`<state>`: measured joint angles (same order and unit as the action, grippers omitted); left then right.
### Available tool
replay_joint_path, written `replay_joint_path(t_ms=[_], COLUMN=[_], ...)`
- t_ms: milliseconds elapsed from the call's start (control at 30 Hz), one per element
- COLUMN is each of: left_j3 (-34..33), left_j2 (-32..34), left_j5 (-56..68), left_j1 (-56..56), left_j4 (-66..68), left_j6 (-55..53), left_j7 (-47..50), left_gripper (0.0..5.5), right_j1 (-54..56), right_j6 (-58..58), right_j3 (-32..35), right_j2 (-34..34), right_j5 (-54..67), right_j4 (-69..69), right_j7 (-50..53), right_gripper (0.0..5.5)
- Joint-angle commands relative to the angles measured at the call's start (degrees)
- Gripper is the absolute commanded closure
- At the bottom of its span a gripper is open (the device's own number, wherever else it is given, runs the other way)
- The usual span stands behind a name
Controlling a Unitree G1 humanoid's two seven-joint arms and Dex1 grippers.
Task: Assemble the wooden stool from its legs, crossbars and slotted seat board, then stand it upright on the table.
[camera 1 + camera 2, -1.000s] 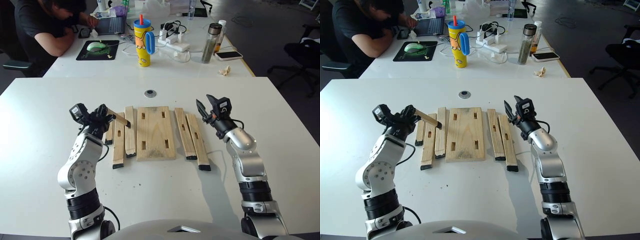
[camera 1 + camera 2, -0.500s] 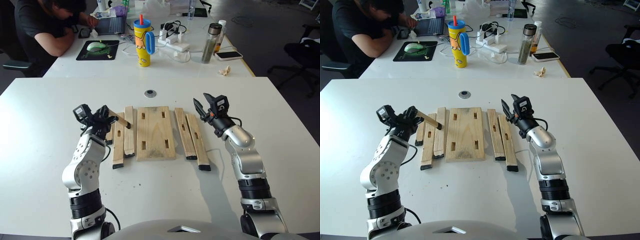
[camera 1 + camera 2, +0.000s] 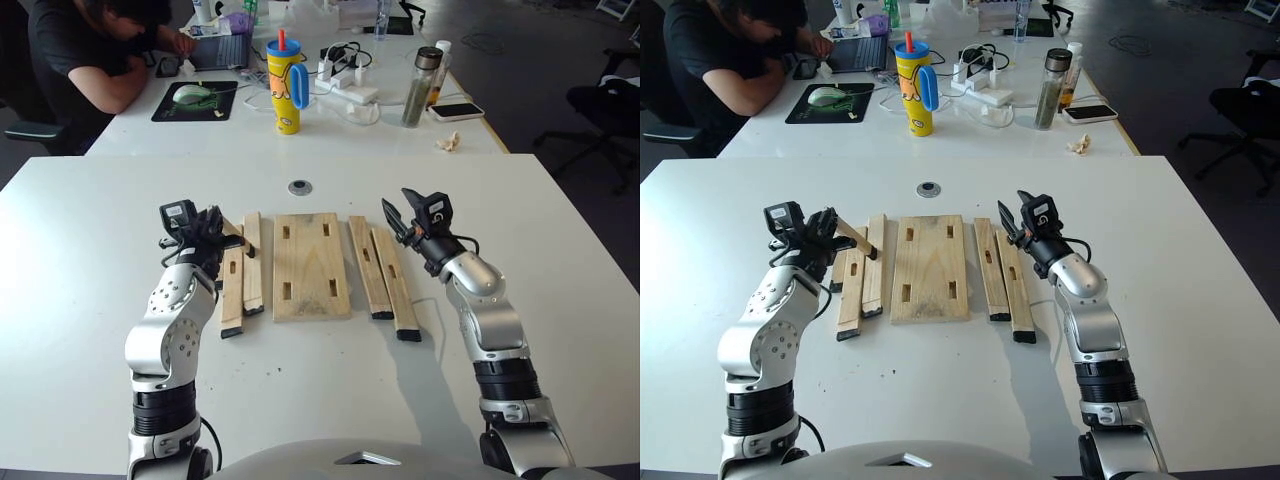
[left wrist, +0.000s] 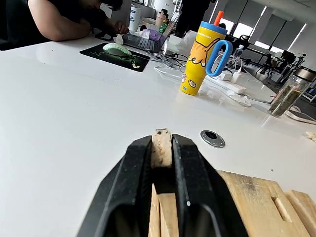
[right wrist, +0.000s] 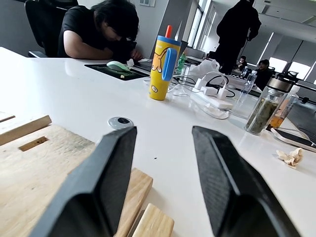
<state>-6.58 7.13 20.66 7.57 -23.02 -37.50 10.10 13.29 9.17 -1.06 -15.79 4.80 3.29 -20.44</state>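
The slotted seat board (image 3: 312,265) lies flat in the middle of the white table (image 3: 90,300). Two wooden legs (image 3: 241,275) lie just left of it and two more legs (image 3: 383,272) just right of it. My left gripper (image 3: 220,236) is above the far ends of the left legs, shut on a short crossbar (image 3: 239,244) that slants down toward the board. In the left wrist view the fingers (image 4: 136,170) clamp the crossbar (image 4: 160,148). My right gripper (image 3: 399,215) hangs open above the far ends of the right legs, with its fingers (image 5: 104,185) spread and nothing between them.
A round metal grommet (image 3: 300,187) sits in the table behind the board. A second table farther back holds a yellow cup (image 3: 286,85), a bottle (image 3: 422,85), cables and a phone (image 3: 457,110). Bare tabletop lies in front of the parts and at both sides.
My left wrist has shifted right and turned, with the crossbar still in its grip. My right gripper has moved a little left, toward the far ends of the right legs.
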Motion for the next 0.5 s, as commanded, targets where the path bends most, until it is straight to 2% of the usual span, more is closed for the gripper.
replay_joint_path(t_ms=[33,167,500], left_j3=[6.5,11.51,10.83], left_j2=[2.62,4.98,6.04], left_j5=[-6.11,-10.43,-13.5], left_j1=[-3.98,-5.33,-3.53], left_j4=[4.74,7.07,11.53], left_j6=[-2.2,-1.17,1.98], left_j7=[-1.98,-4.97,-9.81], left_gripper=[5.06,5.06,5.06], right_j1=[-0.45,-0.43,-0.22], right_j6=[1.24,1.21,1.0], right_j3=[-0.88,-1.87,-2.7], right_j2=[0.39,0.01,0.48], right_j5=[-0.56,-0.81,-1.09], right_j4=[1.23,1.28,0.52], right_j7=[0.42,-0.14,0.43], right_gripper=[3.43,3.43,3.43])
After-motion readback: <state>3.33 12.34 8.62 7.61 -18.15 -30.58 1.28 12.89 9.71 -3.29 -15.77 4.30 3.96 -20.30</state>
